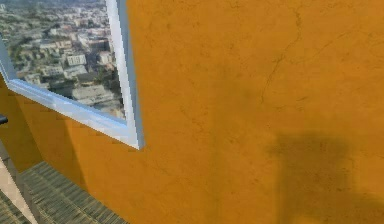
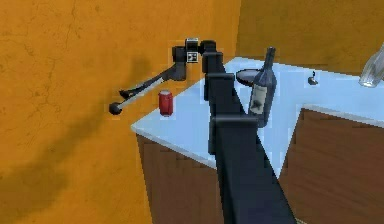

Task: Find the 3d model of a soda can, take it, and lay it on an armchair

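Arm (image 2: 243, 160), fingers (image 2: 148, 84), red can (image 2: 166, 102) in side view; framed cityscape (image 1: 70, 55) ahead

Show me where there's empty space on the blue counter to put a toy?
Bare countertop lies between the dark bottle and the glass thing at the right edge. A smaller patch sits in front of the red can, by the counter's edge. It is crowded around the arm and bottle.

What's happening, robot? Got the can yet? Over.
Gripper holding nothing. Red can upright on counter, close by the gripper. Dark bottle beside the arm, away from can.
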You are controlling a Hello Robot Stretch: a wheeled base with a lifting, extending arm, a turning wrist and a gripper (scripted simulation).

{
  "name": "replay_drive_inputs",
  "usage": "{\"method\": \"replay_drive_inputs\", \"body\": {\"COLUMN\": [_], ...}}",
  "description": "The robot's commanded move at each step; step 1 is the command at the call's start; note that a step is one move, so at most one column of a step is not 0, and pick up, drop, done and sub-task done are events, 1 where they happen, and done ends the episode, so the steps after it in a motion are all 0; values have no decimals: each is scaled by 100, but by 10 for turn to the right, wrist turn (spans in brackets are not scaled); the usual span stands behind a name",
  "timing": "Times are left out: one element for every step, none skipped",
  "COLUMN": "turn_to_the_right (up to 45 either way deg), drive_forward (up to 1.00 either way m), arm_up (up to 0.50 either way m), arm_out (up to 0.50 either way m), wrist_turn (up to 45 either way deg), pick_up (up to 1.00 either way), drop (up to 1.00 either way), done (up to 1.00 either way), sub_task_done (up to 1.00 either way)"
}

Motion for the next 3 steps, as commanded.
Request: {"method": "replay_drive_inputs", "body": {"turn_to_the_right": [0,0,0], "drive_forward": [0,0,0], "arm_up": [0,0,-14], "arm_out": [0,0,0], "wrist_turn": [450,180,0], "pick_up": [0,0,0], "drop": [0,0,0], "done": [0,0,0], "sub_task_done": [0,0,0]}}
